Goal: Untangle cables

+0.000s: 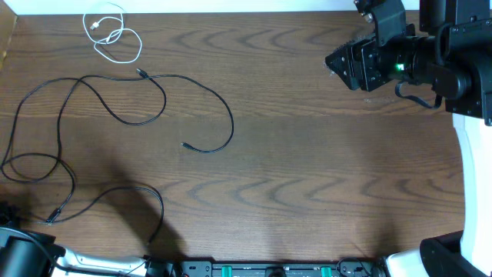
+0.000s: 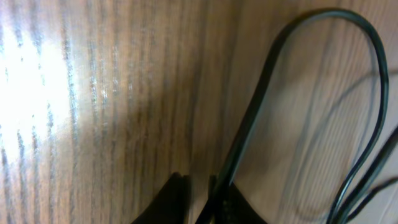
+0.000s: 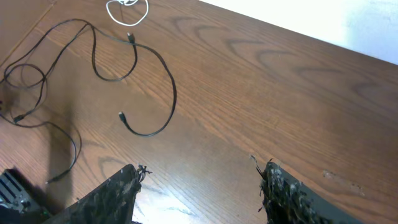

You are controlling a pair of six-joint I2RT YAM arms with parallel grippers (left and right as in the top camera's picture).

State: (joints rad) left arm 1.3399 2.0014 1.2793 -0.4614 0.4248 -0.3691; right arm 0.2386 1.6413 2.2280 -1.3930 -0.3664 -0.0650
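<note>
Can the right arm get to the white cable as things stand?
Probably, reach permitting: the right gripper is open, and only bare table lies between it and the white cable at the far left corner.

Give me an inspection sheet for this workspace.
Surface: dark brown wood-grain table, no damage seen.
Job's things: short white cable coiled at the far left, apart from the rest; long thin black cables looped, crossing themselves at the left.
Clutter: nothing seen.
Grippers: left claw slightly open, at one black cable; right claw open, empty.
Cables: thick black cord loops under the right arm.
Surroundings: white surface beyond the table's far edge.
</note>
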